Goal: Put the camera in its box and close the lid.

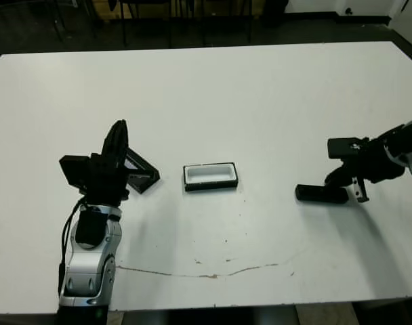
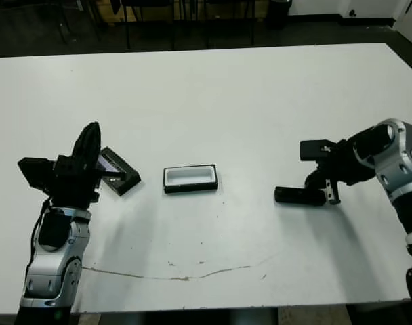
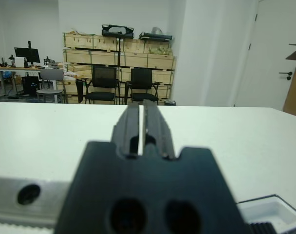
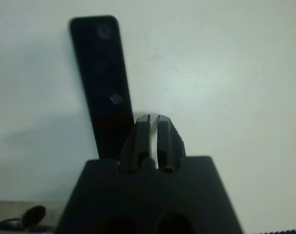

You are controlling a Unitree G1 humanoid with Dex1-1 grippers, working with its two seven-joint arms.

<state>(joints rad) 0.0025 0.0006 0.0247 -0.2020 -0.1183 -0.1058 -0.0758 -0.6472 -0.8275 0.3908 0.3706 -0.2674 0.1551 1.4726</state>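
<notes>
Both head eyes look steeply down from above the near edge of the bench (image 1: 206, 88), sharing the whole top. The left wrist view looks level along its claw (image 3: 143, 109) across the bench toward a far room. The right wrist view sits close above the bench, looking down past its claw (image 4: 150, 119).

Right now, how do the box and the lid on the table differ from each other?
The box has a white lining; the lid shows a dark, slightly shiny inside. The box lies square to the table edge near the middle; the lid lies turned at an angle, further to the robot's left. The box stands clear of both arms; the lid is partly hidden behind the left end effector. Both are shallow, black-walled rectangles of similar size, open side up.
</notes>
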